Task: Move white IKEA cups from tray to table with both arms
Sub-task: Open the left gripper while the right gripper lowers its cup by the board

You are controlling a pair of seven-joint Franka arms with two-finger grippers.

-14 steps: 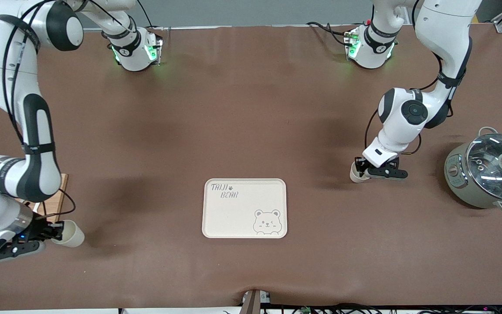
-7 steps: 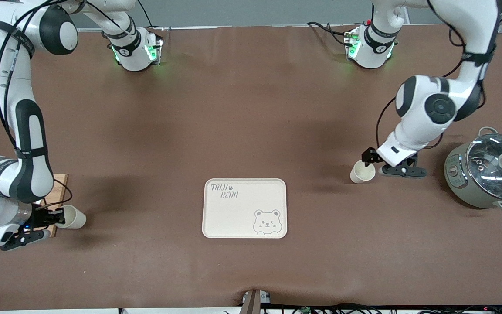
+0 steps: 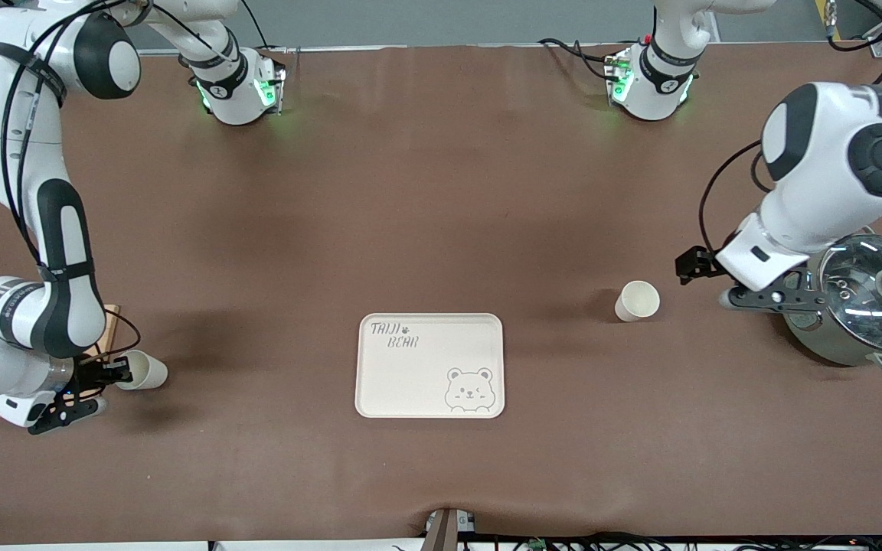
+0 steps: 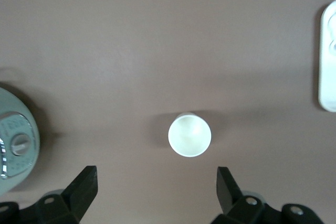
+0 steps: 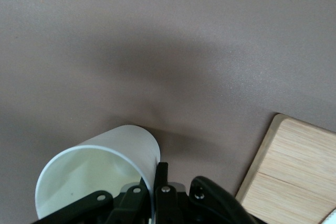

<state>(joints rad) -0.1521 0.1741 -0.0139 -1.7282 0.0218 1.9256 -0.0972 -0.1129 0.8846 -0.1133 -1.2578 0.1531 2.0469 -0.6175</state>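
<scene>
The left gripper (image 3: 705, 279) hangs with jaws spread wide and empty, raised beside the pot (image 3: 858, 306); its cup (image 3: 637, 300) stands upright on the table (image 3: 441, 191). The right gripper (image 3: 96, 383) pinches the second cup (image 3: 142, 370) by its rim, upright on the table beside the cutting board (image 5: 294, 174). The tray (image 3: 429, 365) is empty; one release remains.

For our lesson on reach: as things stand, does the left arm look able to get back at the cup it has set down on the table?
Probably yes. The left gripper is open, and the cup stands upright on the table with nothing between them. The pot sits beside the gripper, not in the way.
</scene>
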